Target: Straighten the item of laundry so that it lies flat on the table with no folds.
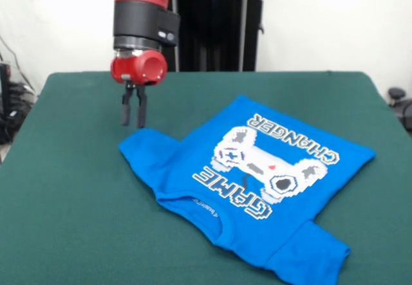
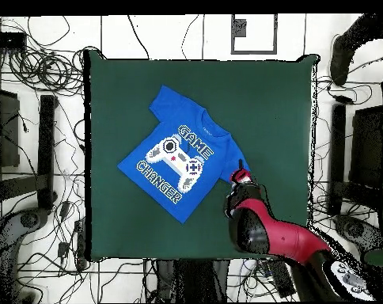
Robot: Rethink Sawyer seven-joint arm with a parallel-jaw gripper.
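Shirt (image 2: 181,157) lies print-up on the table (image 2: 282,103), left of centre in the overhead view, collar toward one o'clock. The gripper (image 2: 240,169) hangs at the shirt's four o'clock, just beside a sleeve (image 2: 233,162).

In the front view, the near sleeve of the bright blue short-sleeved T-shirt (image 1: 257,182) is cut off by the bottom edge, as are the near corners of the large dark green felt-covered table (image 1: 71,201). The small print on the collar label is too small to be read. In the overhead view, the black fingertips of the red and black gripper (image 2: 240,171) are largely hidden beneath the arm, and their contact with the sleeve edge cannot be determined.
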